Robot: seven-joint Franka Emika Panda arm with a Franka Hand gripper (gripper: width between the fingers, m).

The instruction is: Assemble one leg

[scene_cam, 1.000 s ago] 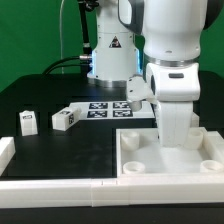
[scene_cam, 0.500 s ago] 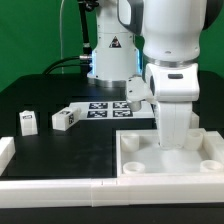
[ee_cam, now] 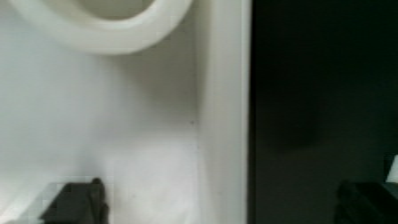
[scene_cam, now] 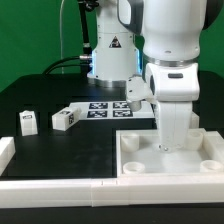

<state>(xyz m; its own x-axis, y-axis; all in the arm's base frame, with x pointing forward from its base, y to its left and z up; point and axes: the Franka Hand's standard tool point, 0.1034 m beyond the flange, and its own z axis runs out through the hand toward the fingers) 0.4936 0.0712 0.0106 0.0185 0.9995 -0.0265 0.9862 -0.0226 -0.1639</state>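
Two small white legs with black-and-white tags stand on the black table at the exterior view's left, one leg [scene_cam: 27,122] further left than the other leg [scene_cam: 64,119]. A third tagged white block [scene_cam: 136,92] shows just behind the arm. My gripper [scene_cam: 172,147] is lowered over the large white tray-like part [scene_cam: 135,160] at the right, far from the legs. In the wrist view the gripper [ee_cam: 231,205] is open. Its dark fingertips [ee_cam: 71,200] straddle the tray's wall [ee_cam: 222,110], with a round corner socket [ee_cam: 116,22] ahead. It holds nothing.
The marker board [scene_cam: 105,108] lies in the middle at the back. A white rail [scene_cam: 60,186] runs along the front edge, with a white end piece [scene_cam: 5,150] at the left. The robot base [scene_cam: 110,50] stands behind.
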